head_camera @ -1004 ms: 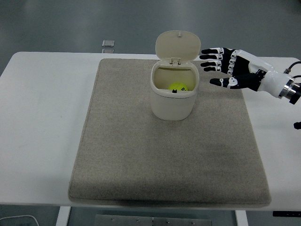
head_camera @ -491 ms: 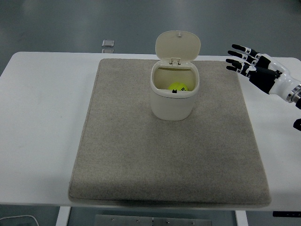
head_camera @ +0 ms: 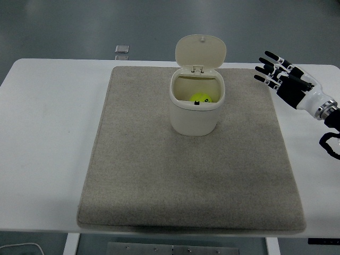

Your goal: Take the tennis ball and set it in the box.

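The right hand (head_camera: 284, 79) sits at the 3 o'clock edge of the table (head_camera: 48, 133), over the mat's far right corner, fingers spread wide and holding nothing, well apart from the box (head_camera: 195, 109). The box, a cream bin with its hinged lid (head_camera: 201, 50) standing upright at the 12 o'clock side of its mouth, rests on the grey mat (head_camera: 186, 180) toward 12 o'clock of the mat's centre; the tennis ball (head_camera: 201, 99) lies inside it, visible through the opening. A small grey object (head_camera: 122, 49) lies off the table, beyond the mat's far left corner, at about 11 o'clock.
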